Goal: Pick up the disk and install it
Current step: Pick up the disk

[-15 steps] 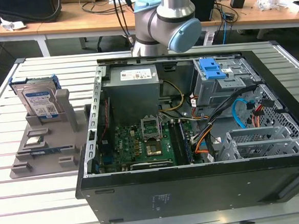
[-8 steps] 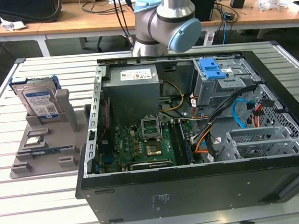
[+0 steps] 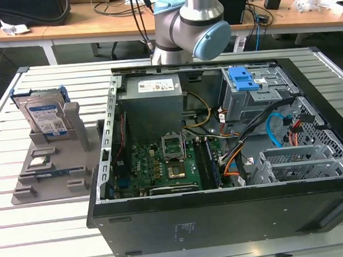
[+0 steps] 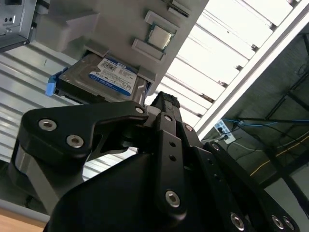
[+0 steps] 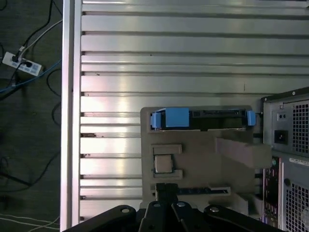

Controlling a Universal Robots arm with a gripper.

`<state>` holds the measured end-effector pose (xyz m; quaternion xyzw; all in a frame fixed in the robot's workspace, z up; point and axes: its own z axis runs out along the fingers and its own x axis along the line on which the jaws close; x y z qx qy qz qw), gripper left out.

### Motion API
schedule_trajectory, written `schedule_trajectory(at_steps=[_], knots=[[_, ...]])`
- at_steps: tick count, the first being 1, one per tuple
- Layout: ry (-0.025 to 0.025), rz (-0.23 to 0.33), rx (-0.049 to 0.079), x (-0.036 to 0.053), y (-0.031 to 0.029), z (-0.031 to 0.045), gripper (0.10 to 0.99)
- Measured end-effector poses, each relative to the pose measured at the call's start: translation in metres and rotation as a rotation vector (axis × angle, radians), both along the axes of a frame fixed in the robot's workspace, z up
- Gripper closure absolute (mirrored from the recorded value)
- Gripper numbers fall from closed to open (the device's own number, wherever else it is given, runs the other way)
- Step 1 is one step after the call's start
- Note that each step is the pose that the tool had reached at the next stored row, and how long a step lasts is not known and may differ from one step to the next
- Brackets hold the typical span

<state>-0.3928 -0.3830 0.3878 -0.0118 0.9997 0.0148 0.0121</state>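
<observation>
The disk (image 3: 44, 114) stands on edge in a slot of the grey holder (image 3: 51, 175) at the exterior view's left, its white-and-blue label facing out and a blue bracket around it. The second wrist view shows the disk (image 4: 108, 77) from its label side. In the first wrist view the disk (image 5: 203, 116) appears edge-on with its blue rail. My gripper (image 5: 166, 189) hangs well above the holder, apart from the disk, with its black fingers together and nothing between them. The same shut tip of the gripper (image 4: 164, 100) is seen in the second wrist view.
An open black computer case (image 3: 225, 219) lies beside the holder, with a motherboard (image 3: 162, 161) and a drive cage carrying a blue latch (image 3: 244, 79). A small silver chip (image 5: 163, 164) sits on the holder. The arm's base and shoulder rise behind the case. Everything rests on a slatted metal table (image 3: 44, 243).
</observation>
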Motion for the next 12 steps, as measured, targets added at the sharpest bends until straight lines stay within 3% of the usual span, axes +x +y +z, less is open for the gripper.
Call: schedule_trajectory(at_steps=[7, 12], knots=[[0.0000, 0.090, 0.000, 0.0000, 0.0000, 0.0000, 0.984], [0.0000, 0.183, 0.000, 0.0000, 0.0000, 0.0000, 0.984]])
